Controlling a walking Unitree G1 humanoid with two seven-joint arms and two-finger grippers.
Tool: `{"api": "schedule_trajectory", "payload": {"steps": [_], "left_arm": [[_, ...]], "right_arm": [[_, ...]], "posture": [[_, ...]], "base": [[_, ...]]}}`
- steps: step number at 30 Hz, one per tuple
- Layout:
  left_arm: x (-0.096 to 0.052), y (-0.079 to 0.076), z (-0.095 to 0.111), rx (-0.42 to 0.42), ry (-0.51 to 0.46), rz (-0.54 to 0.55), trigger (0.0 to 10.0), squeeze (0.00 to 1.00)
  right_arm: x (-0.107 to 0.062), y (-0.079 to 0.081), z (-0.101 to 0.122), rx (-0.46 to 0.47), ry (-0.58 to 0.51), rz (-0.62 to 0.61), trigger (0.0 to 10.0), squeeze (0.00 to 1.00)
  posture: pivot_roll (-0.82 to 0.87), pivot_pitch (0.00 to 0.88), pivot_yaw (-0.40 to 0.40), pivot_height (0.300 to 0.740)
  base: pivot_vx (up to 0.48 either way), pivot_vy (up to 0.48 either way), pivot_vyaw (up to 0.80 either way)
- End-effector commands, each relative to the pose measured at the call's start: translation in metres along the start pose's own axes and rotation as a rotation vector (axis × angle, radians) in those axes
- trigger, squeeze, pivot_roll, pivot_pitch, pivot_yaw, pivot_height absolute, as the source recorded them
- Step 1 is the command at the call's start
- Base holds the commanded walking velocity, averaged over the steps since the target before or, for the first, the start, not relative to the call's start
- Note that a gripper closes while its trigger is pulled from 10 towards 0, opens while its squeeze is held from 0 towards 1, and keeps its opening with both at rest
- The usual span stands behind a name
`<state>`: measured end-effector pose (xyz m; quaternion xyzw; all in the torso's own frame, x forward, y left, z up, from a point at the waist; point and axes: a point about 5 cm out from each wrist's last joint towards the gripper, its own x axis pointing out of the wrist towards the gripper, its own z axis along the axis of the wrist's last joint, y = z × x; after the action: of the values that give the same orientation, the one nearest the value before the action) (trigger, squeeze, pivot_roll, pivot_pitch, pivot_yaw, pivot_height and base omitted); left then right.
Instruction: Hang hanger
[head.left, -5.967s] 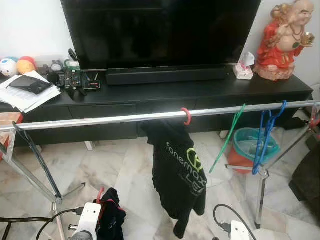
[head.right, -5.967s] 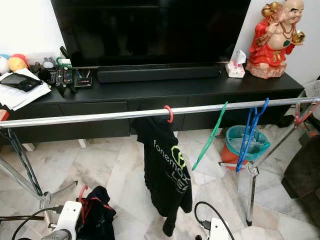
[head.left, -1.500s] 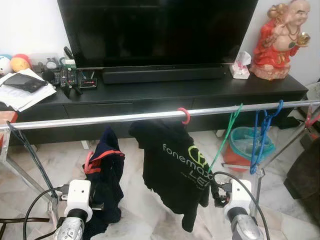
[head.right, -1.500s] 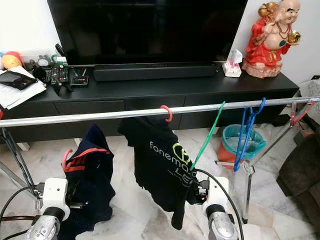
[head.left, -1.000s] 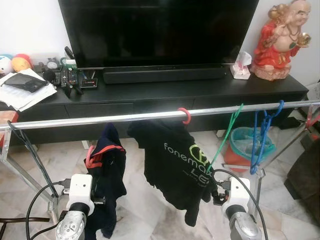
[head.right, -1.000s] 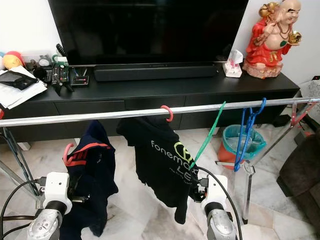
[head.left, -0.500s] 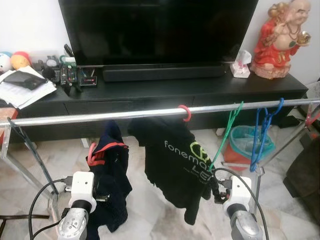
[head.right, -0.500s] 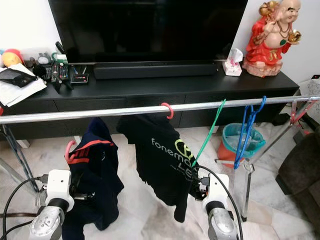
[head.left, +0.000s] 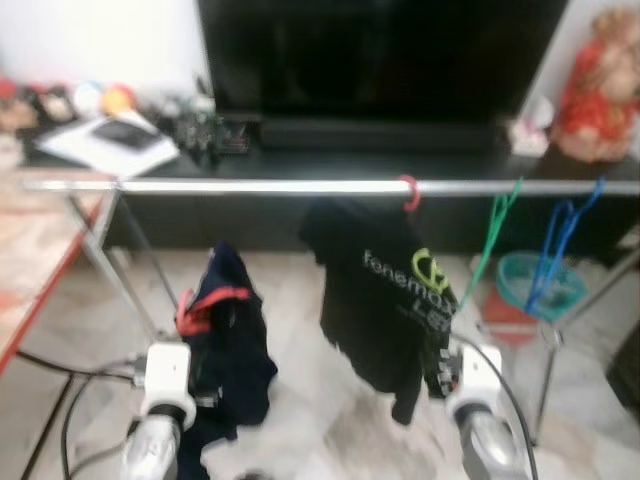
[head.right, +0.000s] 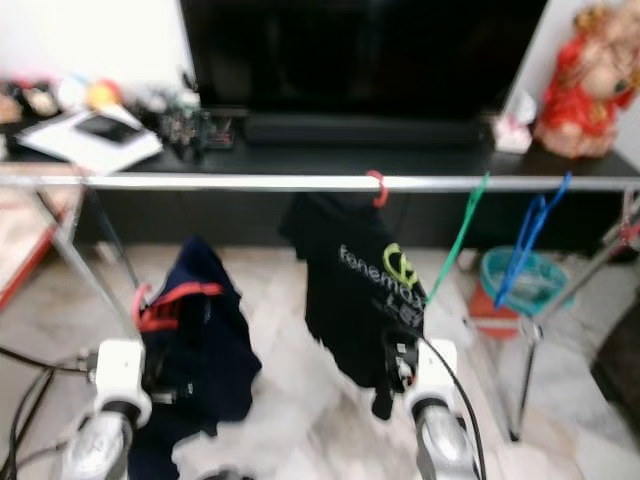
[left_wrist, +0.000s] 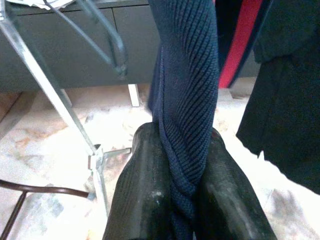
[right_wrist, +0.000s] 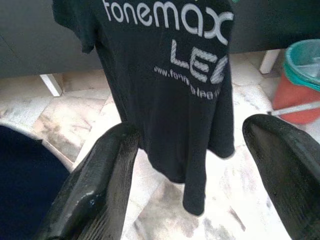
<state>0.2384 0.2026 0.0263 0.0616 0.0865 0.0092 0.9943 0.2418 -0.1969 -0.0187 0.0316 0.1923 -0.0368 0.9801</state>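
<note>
1. Two grippers sit low in my head view; the left gripper (left_wrist: 185, 200) is clenched on a navy garment (head.left: 232, 340).
2. That garment hangs on a red hanger (head.left: 190, 312), lower left of frame, straight above the left gripper and below the rail (head.left: 250, 187).
3. My right gripper (right_wrist: 200, 175) is spread wide, gripping nothing, just before the black shirt (head.left: 395, 285).
4. That shirt hangs from the rail by a red hook (head.left: 409, 192), centre frame.
5. Everything here is blurred.

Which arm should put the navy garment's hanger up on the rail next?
Left. The left gripper already grips the navy garment below the rail; the right gripper is open and holds nothing.
</note>
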Motion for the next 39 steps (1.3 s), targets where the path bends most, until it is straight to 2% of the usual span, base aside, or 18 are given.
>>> {"api": "schedule_trajectory", "payload": {"steps": [1,15,39], "left_arm": [[0.0039,0.0030,0.0110,-0.002,-0.048,0.003,10.0,0.00],[0.0064,0.0040,0.0133,0.003,-0.054,-0.004,10.0,0.00],[0.0027,0.0073,0.0175,0.014,-0.062,-0.022,10.0,0.00]], "right_arm": [[0.0001,0.0007,-0.0014,0.007,0.002,-0.003,10.0,0.00],[0.0028,0.0008,-0.0017,0.019,0.003,-0.003,10.0,0.00],[0.0064,0.0047,0.0014,0.018,-0.005,0.017,10.0,0.00]], "posture": [[0.14,0.000,-0.041,0.736],[0.15,0.000,-0.039,0.736],[0.16,0.000,-0.038,0.736]], "base": [[-0.292,0.000,0.00],[-0.291,0.000,0.00],[-0.290,0.000,0.00]]}}
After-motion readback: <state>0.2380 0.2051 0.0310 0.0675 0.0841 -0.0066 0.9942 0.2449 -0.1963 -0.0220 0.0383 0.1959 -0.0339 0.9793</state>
